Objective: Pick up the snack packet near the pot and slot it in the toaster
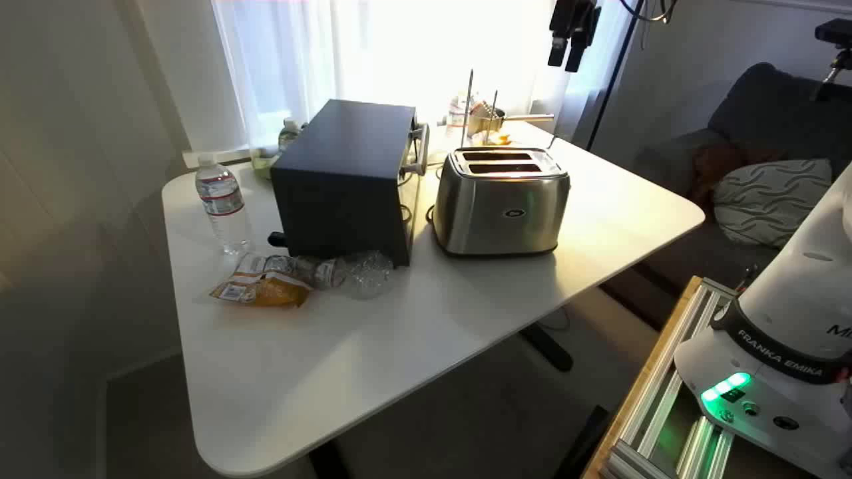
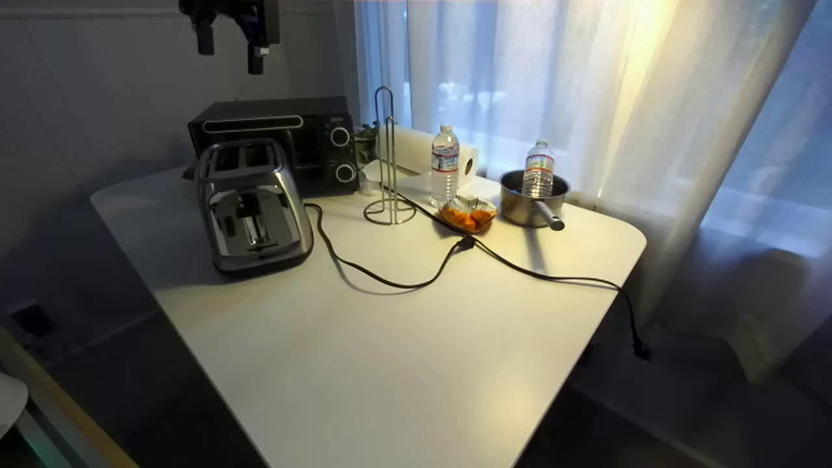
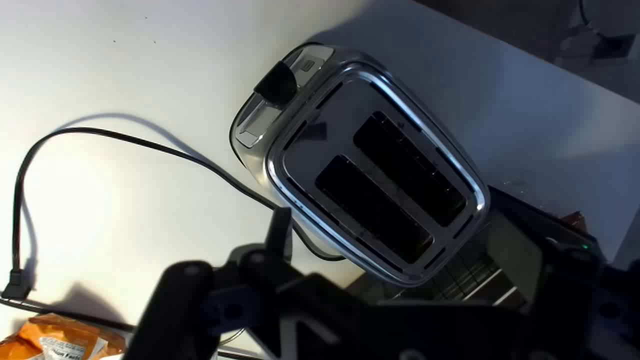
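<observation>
The snack packet (image 2: 468, 214) is crinkly and orange with a silvery upper side. It lies on the table next to the small metal pot (image 2: 525, 209), beside a water bottle. It also shows partly behind the toaster in an exterior view (image 1: 496, 140) and at the lower left corner of the wrist view (image 3: 62, 340). The toaster (image 1: 502, 216) is silver with two dark, empty-looking slots; it also shows in an exterior view (image 2: 260, 224) and fills the middle of the wrist view (image 3: 340, 117). My gripper (image 2: 231, 60) is open and empty, high above the table (image 1: 564, 61).
A black toaster oven (image 1: 349, 179) stands beside the toaster. A wire towel holder (image 2: 390, 175), a paper towel roll (image 2: 416, 153) and a water bottle (image 2: 444, 169) stand near the packet. A black cord (image 2: 390, 281) crosses the table. A yellow packet (image 1: 269, 286) lies by clear wrappers.
</observation>
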`<action>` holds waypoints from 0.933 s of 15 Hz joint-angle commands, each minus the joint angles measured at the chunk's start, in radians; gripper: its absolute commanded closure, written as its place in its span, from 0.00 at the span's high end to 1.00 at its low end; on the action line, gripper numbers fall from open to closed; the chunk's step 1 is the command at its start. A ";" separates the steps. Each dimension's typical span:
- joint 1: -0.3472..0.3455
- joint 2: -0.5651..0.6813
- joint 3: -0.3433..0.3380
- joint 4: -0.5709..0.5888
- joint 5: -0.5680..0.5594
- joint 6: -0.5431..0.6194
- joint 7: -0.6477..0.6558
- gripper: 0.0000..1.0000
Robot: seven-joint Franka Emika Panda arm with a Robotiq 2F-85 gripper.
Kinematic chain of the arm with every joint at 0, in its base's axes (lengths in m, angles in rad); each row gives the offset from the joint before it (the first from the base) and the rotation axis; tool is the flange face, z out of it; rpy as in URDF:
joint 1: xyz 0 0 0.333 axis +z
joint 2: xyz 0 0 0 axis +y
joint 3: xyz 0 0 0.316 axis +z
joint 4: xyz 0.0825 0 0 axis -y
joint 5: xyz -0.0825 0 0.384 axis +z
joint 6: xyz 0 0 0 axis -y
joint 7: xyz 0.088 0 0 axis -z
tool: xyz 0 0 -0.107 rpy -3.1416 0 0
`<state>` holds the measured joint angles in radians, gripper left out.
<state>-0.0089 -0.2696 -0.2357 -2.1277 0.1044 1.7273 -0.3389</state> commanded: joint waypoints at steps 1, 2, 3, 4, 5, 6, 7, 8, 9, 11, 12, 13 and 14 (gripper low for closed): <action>-0.028 0.003 0.025 0.003 0.006 -0.003 -0.006 1.00; -0.028 0.003 0.025 0.003 0.006 -0.003 -0.006 1.00; -0.028 0.003 0.025 0.003 0.006 -0.003 -0.006 1.00; -0.028 0.003 0.025 0.003 0.006 -0.003 -0.006 1.00; -0.028 0.003 0.025 0.003 0.006 -0.003 -0.006 1.00; -0.028 0.003 0.025 0.003 0.006 -0.003 -0.006 1.00; -0.028 0.003 0.025 0.003 0.006 -0.003 -0.006 1.00; -0.028 0.003 0.025 0.003 0.006 -0.003 -0.006 1.00; -0.028 0.003 0.025 0.003 0.006 -0.003 -0.006 1.00; -0.028 0.003 0.025 0.003 0.006 -0.003 -0.006 1.00; -0.028 0.003 0.025 0.003 0.006 -0.003 -0.006 1.00; -0.030 0.019 0.019 0.020 0.021 0.013 -0.014 1.00; -0.035 0.027 0.020 0.029 0.017 0.041 -0.006 1.00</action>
<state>-0.0148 -0.2686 -0.2311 -2.1276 0.1048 1.7323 -0.3389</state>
